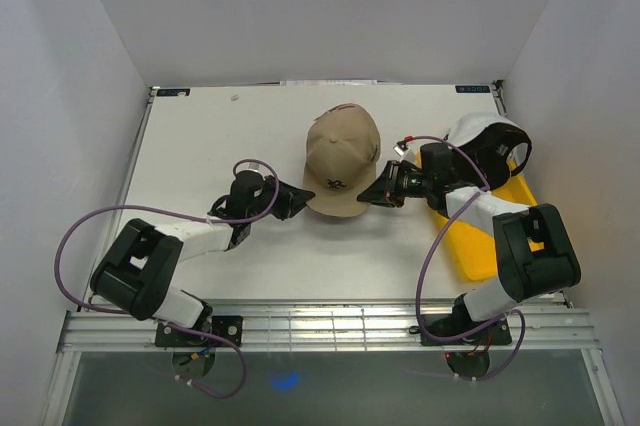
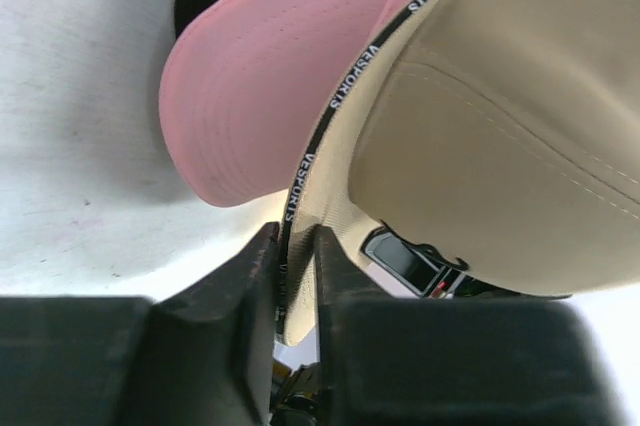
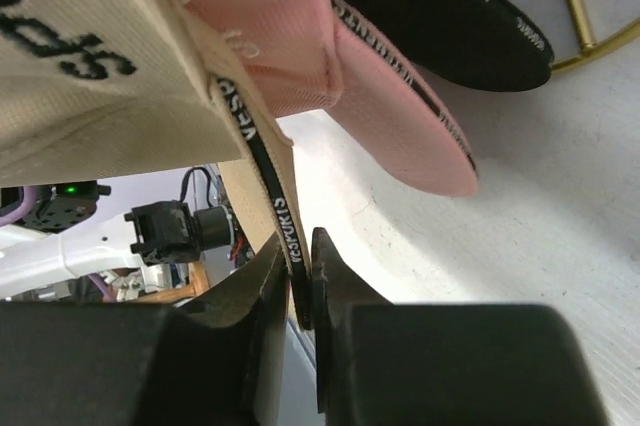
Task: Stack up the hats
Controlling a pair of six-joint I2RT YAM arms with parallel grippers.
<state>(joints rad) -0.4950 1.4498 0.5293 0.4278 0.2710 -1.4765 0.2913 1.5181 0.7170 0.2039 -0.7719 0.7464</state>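
Observation:
A tan hat [image 1: 340, 161] lies in the middle of the table on top of a pink hat [image 2: 250, 96] and a black hat [image 3: 450, 16]. My left gripper [image 1: 298, 201] is at its left rim; in the left wrist view the tan hat [image 2: 500, 96] has its banded rim between the slightly parted fingers [image 2: 255, 266], loose on one side. My right gripper [image 1: 378, 194] is at the right rim, and in the right wrist view the gripper [image 3: 300, 246] pinches the tan hat [image 3: 80, 86] by its black band. A white hat [image 1: 487, 141] rests at the right.
A yellow tray [image 1: 480, 246] lies under the white hat and beside my right arm. A gold wire stand [image 3: 575, 6] curves on the table past the black hat. White walls close in the table on three sides.

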